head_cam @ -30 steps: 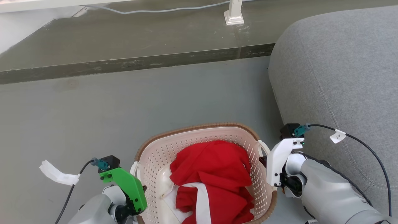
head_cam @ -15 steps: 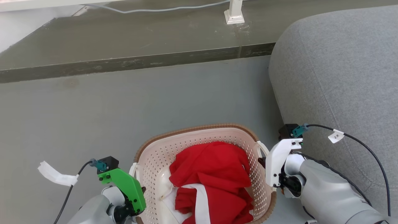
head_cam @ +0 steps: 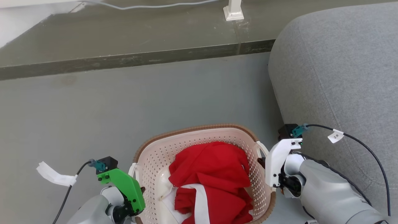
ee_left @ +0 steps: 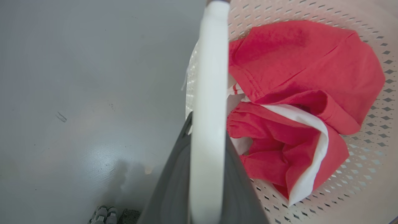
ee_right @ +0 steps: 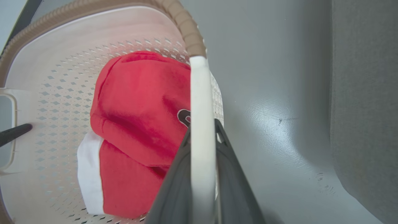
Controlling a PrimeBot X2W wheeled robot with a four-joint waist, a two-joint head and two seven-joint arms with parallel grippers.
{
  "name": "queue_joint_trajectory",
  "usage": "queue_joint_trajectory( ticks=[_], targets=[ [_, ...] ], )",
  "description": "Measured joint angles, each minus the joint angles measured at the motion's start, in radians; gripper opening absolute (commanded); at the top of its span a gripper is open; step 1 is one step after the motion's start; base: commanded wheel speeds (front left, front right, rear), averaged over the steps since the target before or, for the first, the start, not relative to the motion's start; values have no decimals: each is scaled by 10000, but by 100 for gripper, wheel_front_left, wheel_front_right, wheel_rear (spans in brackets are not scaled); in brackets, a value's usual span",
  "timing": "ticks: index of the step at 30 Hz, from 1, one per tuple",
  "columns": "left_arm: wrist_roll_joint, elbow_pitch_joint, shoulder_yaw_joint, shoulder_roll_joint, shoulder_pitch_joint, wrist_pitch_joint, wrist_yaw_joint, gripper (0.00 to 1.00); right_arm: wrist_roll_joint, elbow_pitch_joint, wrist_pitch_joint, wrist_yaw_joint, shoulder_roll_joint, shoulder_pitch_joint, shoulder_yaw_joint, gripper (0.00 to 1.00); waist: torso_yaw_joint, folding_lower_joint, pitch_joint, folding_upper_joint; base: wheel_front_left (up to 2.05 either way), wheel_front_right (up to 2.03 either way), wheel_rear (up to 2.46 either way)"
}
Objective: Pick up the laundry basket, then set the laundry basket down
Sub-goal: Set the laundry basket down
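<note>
Since the earlier pictures the far ledge (head_cam: 140,58) has crept a little up the head view, while the laundry basket (head_cam: 154,155) and both arms have stayed almost where they were. The whole background has shifted, so the camera accounts for much of that. The basket keeps its place between the two arms.

Nearest, the left gripper (ee_left: 207,133) is clamped on the basket's left loop handle (ee_left: 211,62); the white bar runs straight up between its two dark fingers. The right gripper (ee_right: 202,127) is clamped the same way on the right loop handle (ee_right: 200,93), just below the brown rim trim (ee_right: 186,28). The basket sits close in front of the robot and carries a crumpled red and white shirt (head_cam: 214,168). Grey floor (head_cam: 124,109) lies around and beyond it, and a grey sofa (head_cam: 342,77) stands just to the right. Past the ledge are a white post (head_cam: 233,12) and a pale cable (head_cam: 149,6).

Both holds look secure, so the pick-up step appears to be in hand, probably at or just after the lift. Whether the basket's bottom is off the floor cannot be told. The next move calls for both arms to travel together at one height, so the basket stays level and neither handle twists out of its hold. It must also stay clear of the sofa, then come down flat on open floor before the fingers part.
</note>
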Motion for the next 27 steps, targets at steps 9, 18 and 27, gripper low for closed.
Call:
queue_joint_trajectory(
  ticks=[9, 18, 27],
  targets=[
    [0, -109, -73, 123, -69, -50, 0, 0, 111, -119, -2, 0, -73, -99, 111, 0, -17, 0, 488, 0, 0, 0, 0],
    [115, -334, -242, 211, -745, -362, 0, 0, 176, -268, -207, 0, -265, -636, 123, 0, -34, 0, 1400, 0, 0, 0, 0],
    [472, -495, -253, 291, -1639, -1060, 0, 0, 176, -447, -842, 2, -430, -1337, 58, 0, -36, 0, 2833, 0, 0, 0, 0]
  ],
)
